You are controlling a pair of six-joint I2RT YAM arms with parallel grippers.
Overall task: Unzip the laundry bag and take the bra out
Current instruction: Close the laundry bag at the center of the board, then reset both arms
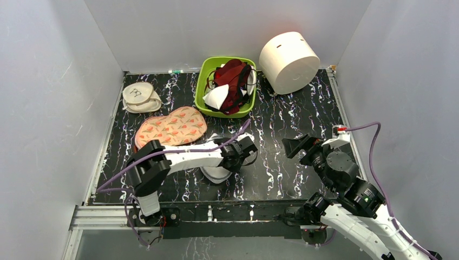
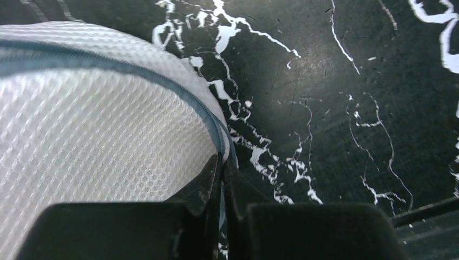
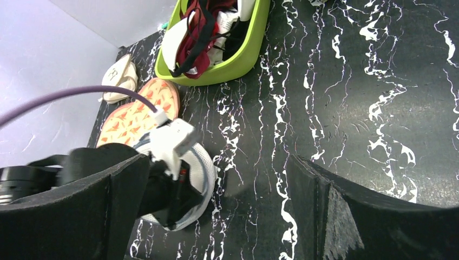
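Note:
The laundry bag [image 1: 216,174], white mesh with a grey-blue zip rim, lies on the black marbled table near the front, partly under my left arm. In the left wrist view its mesh [image 2: 108,135] fills the left side. My left gripper [image 2: 223,174] is shut on the zip at the bag's rim [image 2: 219,135]; it also shows in the top view [image 1: 244,151]. The bag's inside is hidden and no bra shows through the mesh. My right gripper [image 1: 292,145] is open and empty, right of the bag [image 3: 208,173], jaws wide apart [image 3: 219,160].
A green basket [image 1: 204,81] at the back holds a maroon garment with dark straps [image 1: 234,81] and white pieces. A big solid white cylinder [image 1: 288,60] stands back right. A peach floral pouch [image 1: 170,126] and a small cream pouch [image 1: 139,97] lie at the left.

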